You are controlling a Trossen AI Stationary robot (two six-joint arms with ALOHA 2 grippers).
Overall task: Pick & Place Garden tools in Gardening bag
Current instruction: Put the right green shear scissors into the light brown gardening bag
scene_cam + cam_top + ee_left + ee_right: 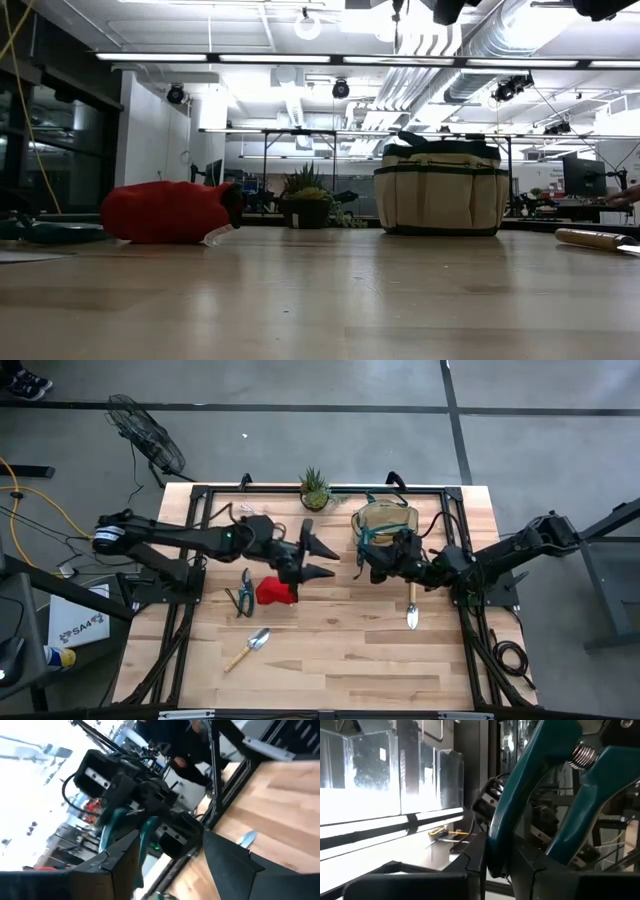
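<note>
Standing around the work: potted plant (pixel 314 488) is sitting at the table's 12 o'clock edge; a floor fan (pixel 150 435) is standing off the table toward 10 o'clock.
Blocking: left gripper (pixel 322 552) is hanging at 9 o'clock of the right gripper (pixel 372 560), near it, facing it across a gap.
Left gripper state: fingers are standing wide apart, gripping nothing.
Right gripper state: fingers are clamping the teal handles of the held pruning shears (pixel 530 795), above the table at the bag's 6 o'clock side.
Gardening bag (pixel 383 520): is standing upright at 1 o'clock of table centre.
Count, shears: two; loose pruning shears (pixel 243 592) are lying at 9 o'clock.
Count, trowels: two; near trowel (pixel 250 648) at 8 o'clock, right-side trowel (pixel 411 605) at 3 o'clock.
Count, glove: one; red glove (pixel 275 592) is lying just beside the loose pruning shears.
Surface: pale wooden table (pixel 340 670) is carrying everything.
Room: grey floor; ceiling strip lights and ducts are showing in the low view.
</note>
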